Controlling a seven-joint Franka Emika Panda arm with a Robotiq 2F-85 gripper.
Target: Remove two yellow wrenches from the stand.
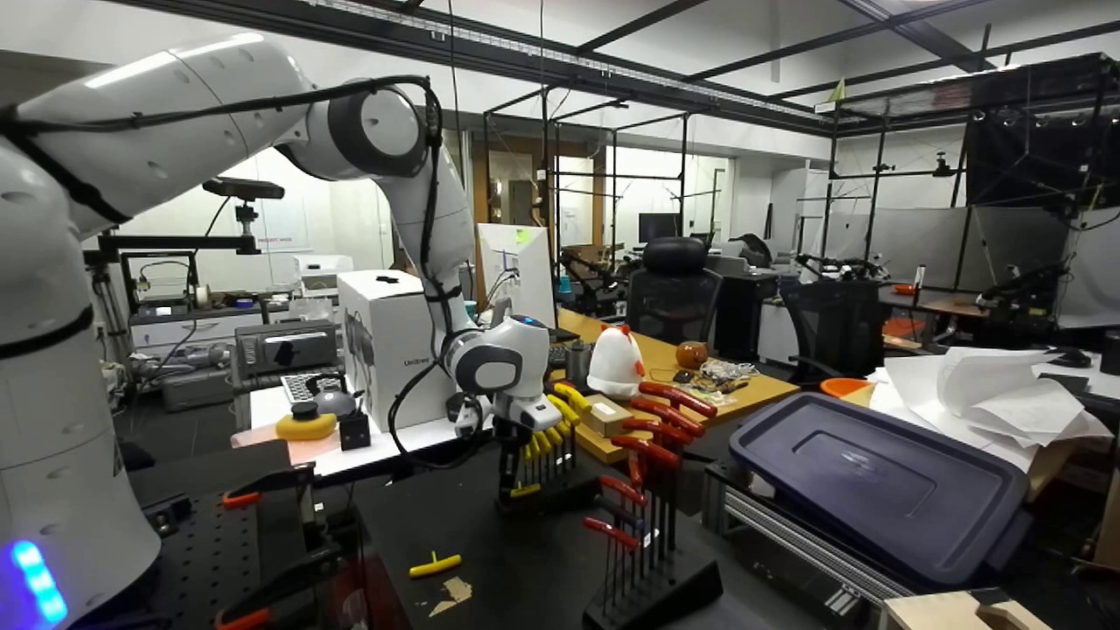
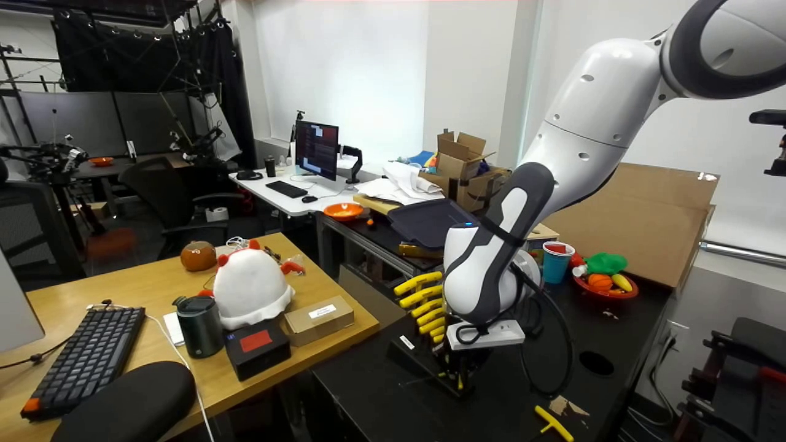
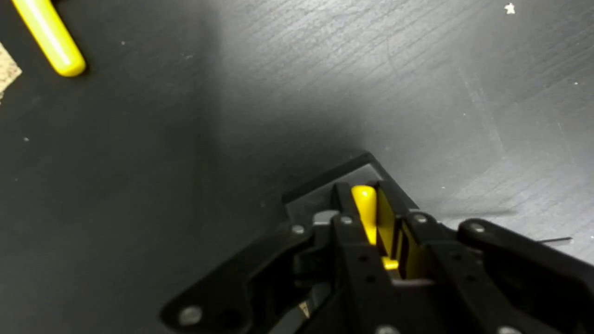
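Loose yellow wrench (image 1: pixel 435 567), on tabletop (image 1: pixel 420 516): presumably done. Second yellow wrench (image 3: pixel 365 206), claw (image 3: pixel 364 191) clamped on it, at stand (image 3: pixel 320 191): apparently pending.

Arm (image 1: pixel 389 122) arched high, pincer (image 3: pixel 364 195) downward, nearly closed.

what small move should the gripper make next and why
Probably a gentle lift straight up. The gripper is closed on a yellow wrench low over the end of the stand, so it likely needs drawing clear; another yellow wrench already lies on the black table, so this should make two.
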